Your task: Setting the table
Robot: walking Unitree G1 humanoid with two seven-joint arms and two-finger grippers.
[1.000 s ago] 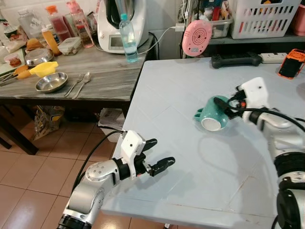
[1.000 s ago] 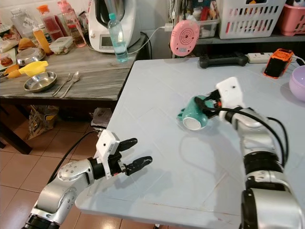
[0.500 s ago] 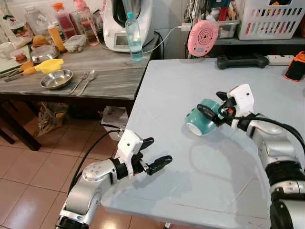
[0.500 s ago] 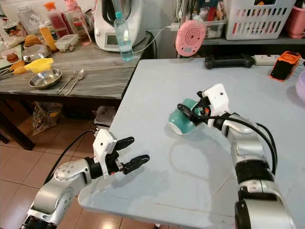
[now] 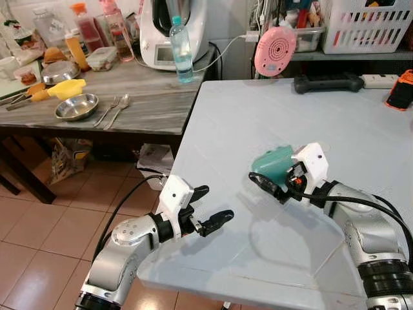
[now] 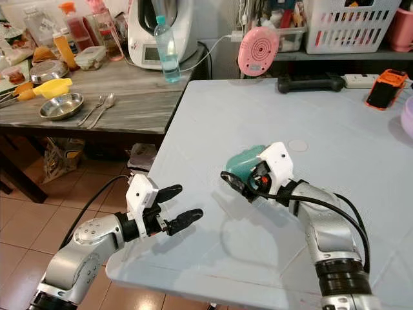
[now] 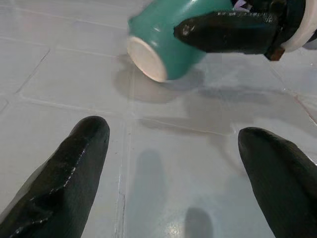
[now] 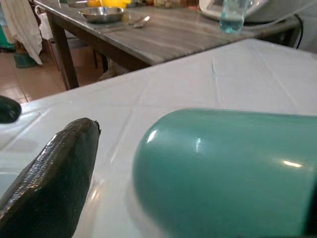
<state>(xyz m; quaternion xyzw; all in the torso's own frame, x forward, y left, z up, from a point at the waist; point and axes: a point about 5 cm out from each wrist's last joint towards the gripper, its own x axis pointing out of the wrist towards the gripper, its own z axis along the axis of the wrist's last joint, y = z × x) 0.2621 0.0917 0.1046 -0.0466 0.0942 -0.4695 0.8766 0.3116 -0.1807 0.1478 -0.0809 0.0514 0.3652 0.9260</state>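
At the near left edge of the pale blue worktop [image 5: 258,116], the left tool [image 5: 208,208] hovers with its two black fingers spread and nothing between them. It points toward the right, across the worktop.

To its right and a little farther in, the right tool [image 5: 276,183] is at a teal mug [image 5: 271,161], its fingers spread wide: one black finger [image 7: 225,30] lies along the mug's side in the left wrist view. The mug is on its side on the worktop, near the middle of the near half, with a shadow under it. Its long axis runs roughly left to right, and its white base [image 7: 146,59] faces the left tool while its mouth is turned back toward the right wrist, hidden.

The relation that matters is this: the mug lies to the right of, and slightly beyond, the released left tool, base first, with a bare strip of worktop between them. The right arm is already at it; the left is the nearer free arm but not touching. To stand the mug upright for a place setting, I judge the right tool must close on it and roll so the base swings down to the worktop.

Far left, a grey wooden side table [image 5: 148,103] carries a steel bowl [image 5: 76,106], a fork and spoon [image 5: 113,111], and a water bottle [image 5: 181,48].
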